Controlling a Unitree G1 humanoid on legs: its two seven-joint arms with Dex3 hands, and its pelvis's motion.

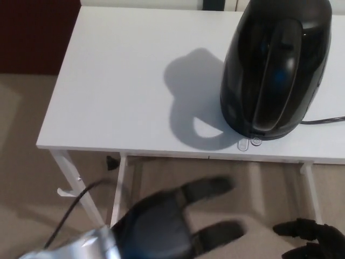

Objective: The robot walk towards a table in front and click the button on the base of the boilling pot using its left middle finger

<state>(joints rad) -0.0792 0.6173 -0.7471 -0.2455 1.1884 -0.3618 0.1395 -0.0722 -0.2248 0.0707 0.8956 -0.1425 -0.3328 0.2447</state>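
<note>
Black and glossy, the electric kettle (276, 67) stands at the right of the white table (124, 81), its clear switch tab (249, 143) facing the near edge. Below the tabletop, the blurred left hand (172, 224) spreads empty fingers; the right hand (312, 240) shows only partly, its grip unclear.

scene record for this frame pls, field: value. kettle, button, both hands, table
kettle: black boiling pot, upright on the table's right side, cord leading off right
button: small clear tab at the pot's base, near the front edge
left robot hand: below the table edge, blurred, fingers apart, touching nothing
right robot hand: low at bottom right, fingers spread, holding nothing
table: white, pot's shadow on it
</note>
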